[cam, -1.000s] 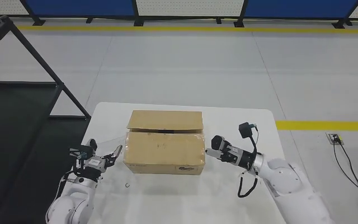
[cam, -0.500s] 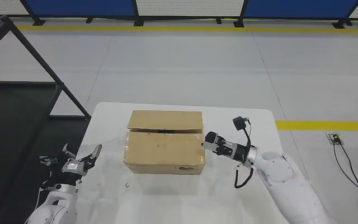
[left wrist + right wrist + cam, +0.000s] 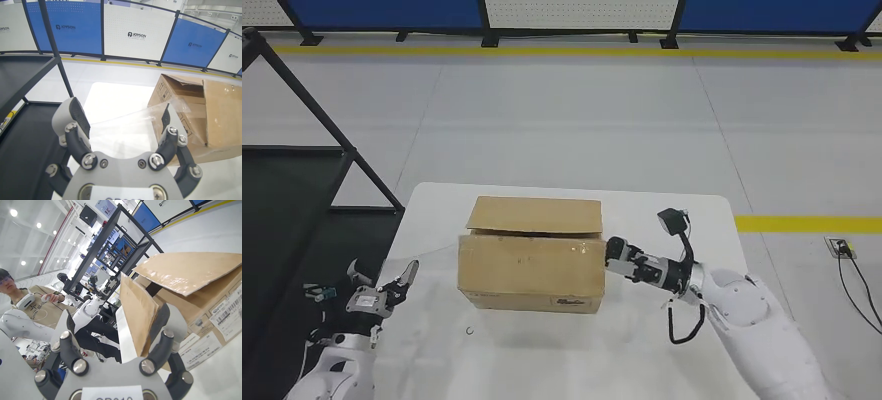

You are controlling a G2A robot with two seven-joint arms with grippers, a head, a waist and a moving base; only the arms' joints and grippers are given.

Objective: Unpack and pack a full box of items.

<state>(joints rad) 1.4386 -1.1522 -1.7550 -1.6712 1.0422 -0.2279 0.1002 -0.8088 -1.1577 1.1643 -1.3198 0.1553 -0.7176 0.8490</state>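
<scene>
- The box (image 3: 532, 268) sits on the table (image 3: 662, 215), about mid-width and a little left of centre.
- One top flap (image 3: 535, 213) lies along the box's far side.
- My right gripper (image 3: 614, 255) is at the box's right end, up against it; the near top flap's edge is between my fingers.
- My left gripper (image 3: 382, 270) is well apart from the box, over the table's left edge.
- A strip of film (image 3: 132, 117) runs from the box's left end toward my left gripper.
- A small item (image 3: 471, 331) lies on the table before the box's front left corner.
- A rack (image 3: 302, 200) stands left of the table.
- Fence panels (image 3: 572, 12) stand far behind, across the floor.
</scene>
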